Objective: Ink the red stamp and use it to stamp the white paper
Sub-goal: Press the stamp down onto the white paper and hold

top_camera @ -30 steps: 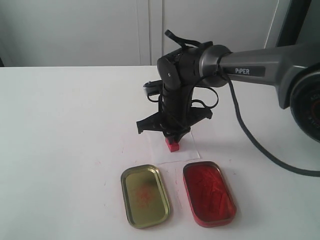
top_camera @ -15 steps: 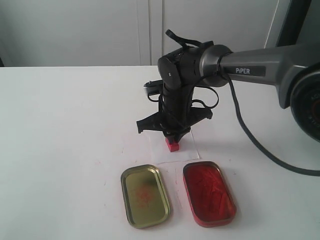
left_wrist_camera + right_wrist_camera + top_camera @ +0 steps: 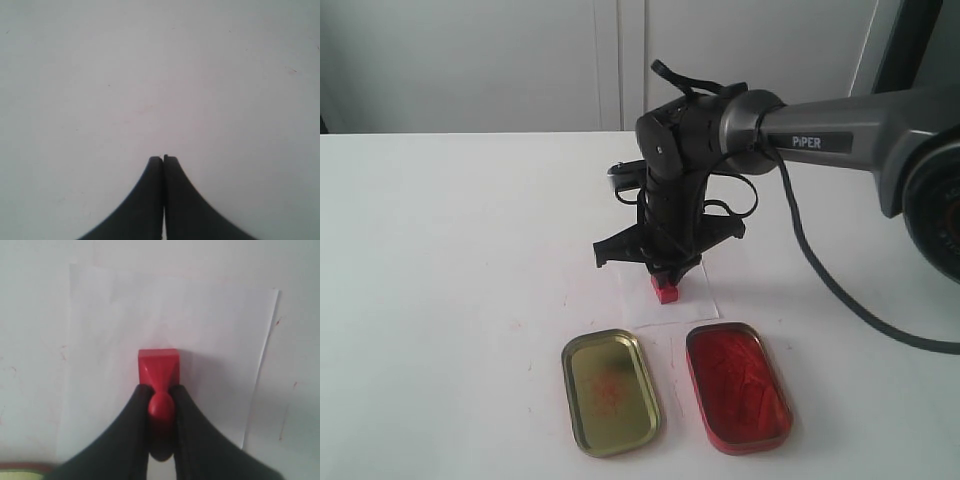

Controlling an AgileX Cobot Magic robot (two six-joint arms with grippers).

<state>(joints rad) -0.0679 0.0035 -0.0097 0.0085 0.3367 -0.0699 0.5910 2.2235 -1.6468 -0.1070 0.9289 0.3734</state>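
The white lettering "PiPER" marks my right arm (image 3: pixel 860 125), which reaches in from the side and bends straight down at the wrist. My right gripper (image 3: pixel 665 272) pinches the knobbed handle of the red stamp (image 3: pixel 666 291), whose square base sits on the white paper (image 3: pixel 698 300), near the red ink tin (image 3: pixel 737 388) and the gold tin (image 3: pixel 610 392). My left gripper (image 3: pixel 163 159) hangs over the bare table (image 3: pixel 150 75), jaws pressed together.

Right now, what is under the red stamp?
The white paper lies under the red stamp. Its base hides the patch beneath, so any mark there cannot be seen.
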